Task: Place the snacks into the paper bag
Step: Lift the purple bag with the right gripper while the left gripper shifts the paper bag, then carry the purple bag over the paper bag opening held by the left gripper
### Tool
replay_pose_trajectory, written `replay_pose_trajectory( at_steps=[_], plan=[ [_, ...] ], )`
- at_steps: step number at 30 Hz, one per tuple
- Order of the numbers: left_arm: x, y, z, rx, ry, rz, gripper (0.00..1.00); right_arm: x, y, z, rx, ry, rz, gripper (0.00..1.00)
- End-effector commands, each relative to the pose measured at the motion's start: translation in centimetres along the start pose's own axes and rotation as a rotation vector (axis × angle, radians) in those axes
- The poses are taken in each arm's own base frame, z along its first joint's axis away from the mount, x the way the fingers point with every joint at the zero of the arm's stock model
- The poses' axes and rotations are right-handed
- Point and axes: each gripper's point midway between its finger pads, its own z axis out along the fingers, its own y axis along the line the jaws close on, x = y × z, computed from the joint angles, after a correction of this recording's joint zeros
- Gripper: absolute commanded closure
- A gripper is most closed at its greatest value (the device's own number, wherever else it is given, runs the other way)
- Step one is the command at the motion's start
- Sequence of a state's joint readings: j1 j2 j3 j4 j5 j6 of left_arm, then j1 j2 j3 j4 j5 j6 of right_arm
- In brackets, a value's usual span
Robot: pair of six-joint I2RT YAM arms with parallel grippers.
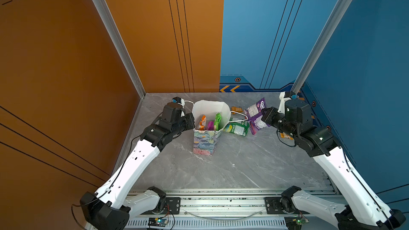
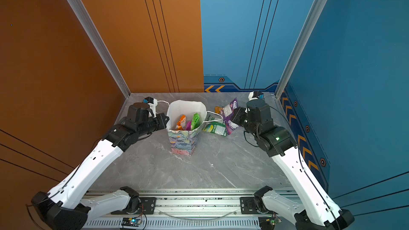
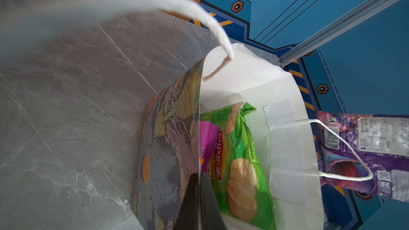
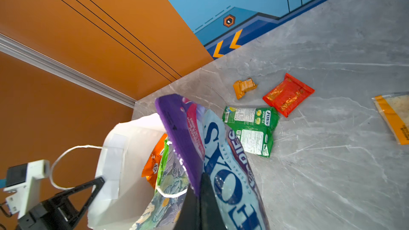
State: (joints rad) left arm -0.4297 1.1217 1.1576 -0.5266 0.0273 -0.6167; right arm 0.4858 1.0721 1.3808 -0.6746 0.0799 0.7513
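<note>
The left gripper (image 3: pixel 199 179) is clamped on the bag (image 3: pixel 168 142) wall. The right gripper (image 4: pixel 199 184) grasps the purple packet (image 4: pixel 183 133) near the bag's right side. A cord handle (image 3: pixel 345 146) hangs across it. Inside are green chips (image 3: pixel 241 151), a magenta pack (image 3: pixel 208 136) and an orange pack (image 1: pixel 202 122). On the table (image 4: pixel 332 173) lie a green packet (image 4: pixel 252 127), a red packet (image 4: pixel 287 94) and an orange wrapper (image 4: pixel 243 87). The yellow packet (image 4: pixel 394 118) is cut off.

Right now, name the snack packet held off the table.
The purple packet: the right end effector pinches it beside the paper bag; the others lie on the table or inside the bag.
</note>
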Motion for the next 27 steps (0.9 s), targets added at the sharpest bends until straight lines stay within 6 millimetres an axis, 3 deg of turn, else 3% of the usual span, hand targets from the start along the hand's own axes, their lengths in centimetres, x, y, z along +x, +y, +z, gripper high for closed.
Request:
replay_pose_trajectory(
  at_steps=[1,9,16,19,24,27],
  plan=[
    [-4.0,-0.5,-2.4,0.038,-0.184,0.008,1.0,-1.6,1.6,-0.2,-0.007,-0.045,-0.041,1.0],
    [-4.7,0.3,-3.3,0.054,-0.226,-0.01,1.0,-3.9,7.2,-1.2,-0.092,-0.101,-0.116,1.0],
    [-4.5,0.2,-3.5,0.056,-0.228,0.003,1.0,-4.4,10.7,-1.7,-0.158,-0.123,-0.126,1.0],
    [-4.3,0.1,-3.3,0.061,-0.215,0.003,1.0,-2.6,13.7,-1.5,-0.239,-0.085,-0.123,1.0],
    [-3.8,-0.3,-2.8,0.074,-0.193,0.02,1.0,1.0,17.5,0.6,-0.319,0.005,-0.114,1.0],
    [-3.6,-0.7,-2.6,0.084,-0.179,0.03,1.0,1.8,19.5,0.8,-0.362,0.022,-0.11,1.0]
  ],
)
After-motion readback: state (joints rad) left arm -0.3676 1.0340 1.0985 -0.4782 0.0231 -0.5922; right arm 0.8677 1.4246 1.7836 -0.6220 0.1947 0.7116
